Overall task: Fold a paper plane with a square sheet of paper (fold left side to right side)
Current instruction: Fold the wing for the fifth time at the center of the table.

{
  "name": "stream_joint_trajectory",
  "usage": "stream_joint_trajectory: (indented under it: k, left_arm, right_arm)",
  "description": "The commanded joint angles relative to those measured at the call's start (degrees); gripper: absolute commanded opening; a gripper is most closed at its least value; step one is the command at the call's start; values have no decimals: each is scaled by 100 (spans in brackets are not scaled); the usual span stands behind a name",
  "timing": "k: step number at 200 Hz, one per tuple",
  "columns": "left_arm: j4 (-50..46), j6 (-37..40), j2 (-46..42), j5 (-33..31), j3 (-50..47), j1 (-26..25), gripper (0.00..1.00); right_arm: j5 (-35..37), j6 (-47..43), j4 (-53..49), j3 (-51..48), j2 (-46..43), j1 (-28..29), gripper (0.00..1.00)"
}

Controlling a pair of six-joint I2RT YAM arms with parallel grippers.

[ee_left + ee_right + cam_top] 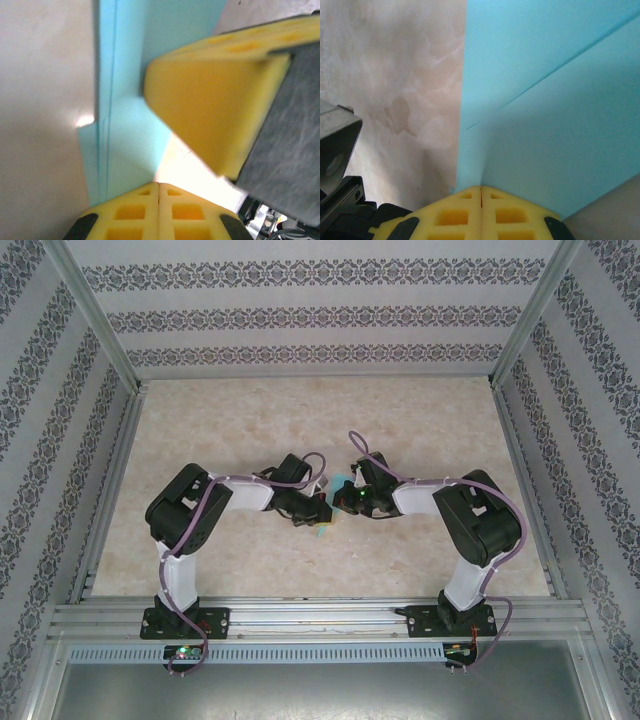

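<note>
Left jaws: the left gripper (pixel 159 186) has its yellow foam fingers pressed together, tips down at the paper. I cannot tell whether a layer is caught between them.
Right jaws: the right gripper (pixel 481 189) also has its fingers closed tip to tip, at the paper's edge. A layer seems to rise toward them, but a pinch is not certain.
Paper: the light turquoise sheet of thin paper (pixel 545 100) lies at mid-table between the two grippers and is already layered. A slanting upper edge crosses it in the right wrist view, and stepped parallel edges run along it in the left wrist view.
Risk, slipping: the marbled beige tabletop (pixel 300 420) looks smooth. If either tip drags sideways, the sheet would likely slide with it and the edges would no longer line up.
Risk, crooked crease: uneven pressure from the two sides could set the fold off its line, and thin paper probably keeps a wrong crease.
Risk, tearing: if a layer is in fact clamped, pulling the grippers apart could rip it.
Risk, collision: the grippers sit close together, and one of the right gripper's foam fingers looms large just over the paper in the left wrist view. A small inward move might knock them together.
In the way: that finger and both wrists cover most of the sheet from above, so alignment is hard to judge.
Around: patterned enclosure walls (pixel 300 320), an aluminium rail (pixel 320 615) at the near edge, and purple cables (pixel 352 436) looping by the wrists. All are well apart from the paper.
</note>
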Motion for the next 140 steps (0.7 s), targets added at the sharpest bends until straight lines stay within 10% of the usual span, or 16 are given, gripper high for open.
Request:
stream_joint_trajectory:
  k: [1, 140]
  left_arm:
    - [-641, 75, -156, -259, -584, -76, 0]
    - [-375, -192, -1849, -463, -1694, -55, 0]
  right_arm:
    - [588, -309, -1174, -164, 492, 6, 0]
    - [282, -1765, -1682, 896, 859, -226, 0]
